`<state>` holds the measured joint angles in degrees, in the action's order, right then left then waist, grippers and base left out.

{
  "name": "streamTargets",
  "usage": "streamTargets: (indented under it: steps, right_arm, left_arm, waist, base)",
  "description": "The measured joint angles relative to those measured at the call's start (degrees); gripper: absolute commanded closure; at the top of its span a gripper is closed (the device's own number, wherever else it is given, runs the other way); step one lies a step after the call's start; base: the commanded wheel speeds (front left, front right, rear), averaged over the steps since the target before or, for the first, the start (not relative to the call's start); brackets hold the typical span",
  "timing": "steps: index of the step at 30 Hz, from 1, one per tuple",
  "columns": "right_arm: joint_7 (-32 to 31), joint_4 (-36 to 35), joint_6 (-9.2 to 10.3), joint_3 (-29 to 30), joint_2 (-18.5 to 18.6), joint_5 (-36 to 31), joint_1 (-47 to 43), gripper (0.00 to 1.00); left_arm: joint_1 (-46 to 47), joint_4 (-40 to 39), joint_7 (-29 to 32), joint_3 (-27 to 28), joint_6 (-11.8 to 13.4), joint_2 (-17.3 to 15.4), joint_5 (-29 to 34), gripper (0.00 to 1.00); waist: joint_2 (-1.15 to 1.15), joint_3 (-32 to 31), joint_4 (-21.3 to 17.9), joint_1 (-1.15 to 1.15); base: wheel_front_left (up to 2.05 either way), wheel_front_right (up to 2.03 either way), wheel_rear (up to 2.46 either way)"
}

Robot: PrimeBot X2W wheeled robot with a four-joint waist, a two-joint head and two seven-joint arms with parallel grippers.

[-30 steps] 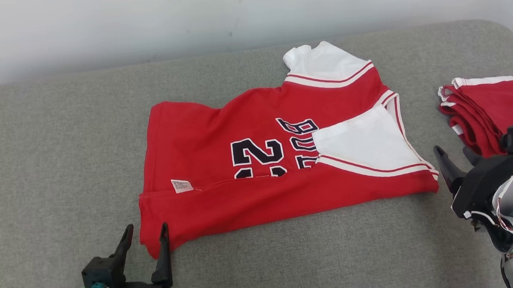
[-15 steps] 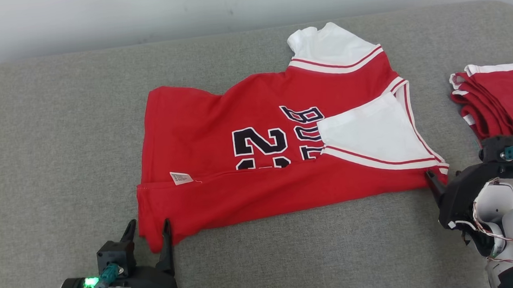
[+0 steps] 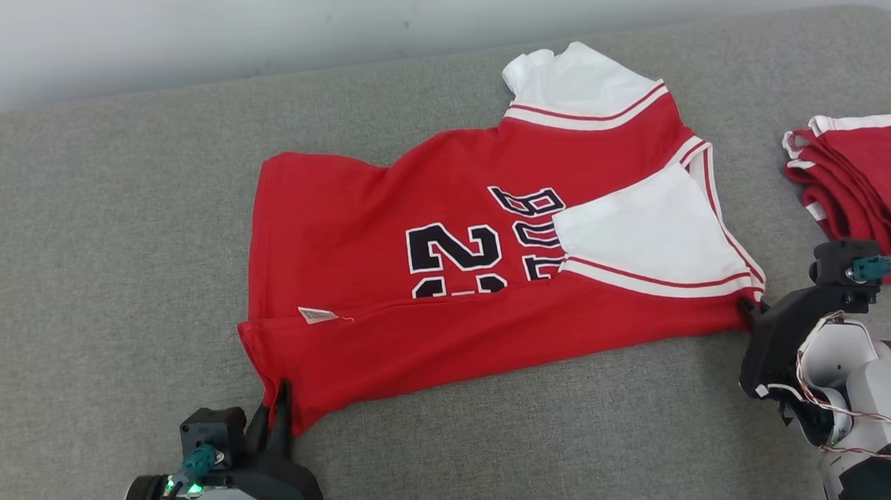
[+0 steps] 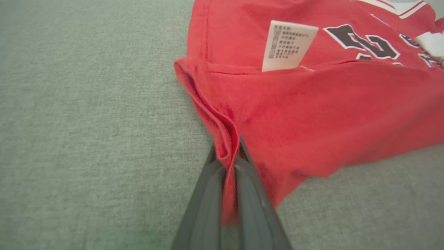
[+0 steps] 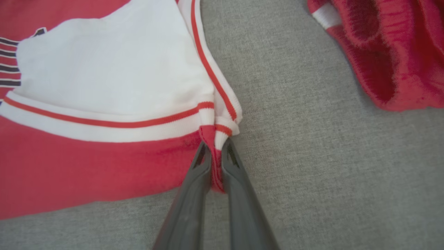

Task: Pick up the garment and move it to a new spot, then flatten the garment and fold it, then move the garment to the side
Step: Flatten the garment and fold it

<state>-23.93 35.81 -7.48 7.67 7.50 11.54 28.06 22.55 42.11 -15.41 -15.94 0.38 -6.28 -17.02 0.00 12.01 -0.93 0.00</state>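
Observation:
The garment (image 3: 448, 281) is a red jersey with white sleeves, dark numbers and a white care label (image 4: 288, 45). It lies partly folded on the grey cushion, its near long edge doubled over. My left gripper (image 3: 274, 403) is shut on the garment's near left corner (image 4: 227, 146). My right gripper (image 3: 748, 311) is shut on the near right corner, where the red body meets the white striped sleeve trim (image 5: 213, 139). Both pinched corners show between the dark fingers (image 5: 201, 173) in the wrist views.
A second red and white piece of clothing (image 3: 872, 189) lies folded at the right, close behind my right wrist. The grey cushion (image 3: 99, 227) is bare to the left and in front. A pale wall (image 3: 242, 29) runs along the back.
Both grippers moved down onto the garment's near corners and went from open to shut on them. The head camera shifted slightly.

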Motion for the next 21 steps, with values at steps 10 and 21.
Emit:
streamTargets:
  steps: [10,21]
  right_arm:
    - [1.9,-8.0,0.00,1.5,-0.4,4.4,-8.8,1.00]
    - [-5.2,-23.2,-0.01,4.4,-2.1,5.9,-24.0,1.00]
  left_arm:
    - [-7.3,-4.1,0.3,2.5,-1.5,0.2,-2.9,1.00]
    - [-16.1,-9.8,1.8,1.9,-1.3,-1.3,-3.1,1.00]
  waist:
    - [0.00,-5.3,0.3,0.00]
    - [0.00,-10.1,0.9,0.00]
  base:
    - [0.00,0.00,0.00]
    - [0.00,0.00,0.00]
